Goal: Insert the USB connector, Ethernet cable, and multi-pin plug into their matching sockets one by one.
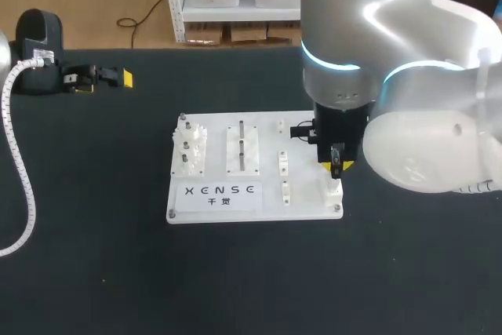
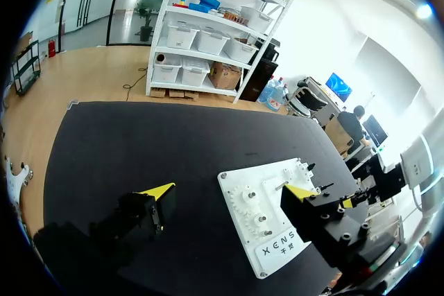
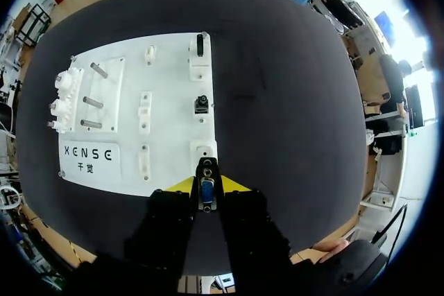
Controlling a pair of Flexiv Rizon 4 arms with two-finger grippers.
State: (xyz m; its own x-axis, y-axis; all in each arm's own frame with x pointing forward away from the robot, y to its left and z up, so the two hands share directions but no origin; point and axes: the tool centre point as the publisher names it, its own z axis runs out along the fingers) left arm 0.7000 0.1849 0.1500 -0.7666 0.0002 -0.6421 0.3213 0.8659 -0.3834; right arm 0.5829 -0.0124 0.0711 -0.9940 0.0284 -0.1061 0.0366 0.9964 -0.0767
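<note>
Multi-pin plug (image 3: 207, 192) sits pinched between the two fingers of the right gripper (image 3: 207, 184), blue face outward, at the near right corner of the white board (image 3: 170, 129).

Well to the left of the board (image 1: 310, 198), close to the table's far edge, the left gripper (image 1: 118, 78) is held in the air, tilted downward, pointing toward the board's side. Its yellow-tipped fingers are spread wide and hold nothing; in its own wrist view the left gripper (image 2: 227, 192) looks across black table (image 1: 94, 233) to the board's gear end. A broad stretch of tabletop separates it from the board, and the board stands well in from every table edge.

On the board's left side stand white gears (image 1: 190, 147), then upright metal pegs (image 1: 241, 147), then small white blocks. Along its right edge run three white socket blocks; the two farther ones carry dark pieces too small to name.

The right arm enters from the right, its bulky elbow over the board's right edge, wrist turned straight down. The right gripper (image 1: 336, 166) hangs vertically over the nearest socket block (image 3: 202, 150). Whether plug and socket touch cannot be told.
</note>
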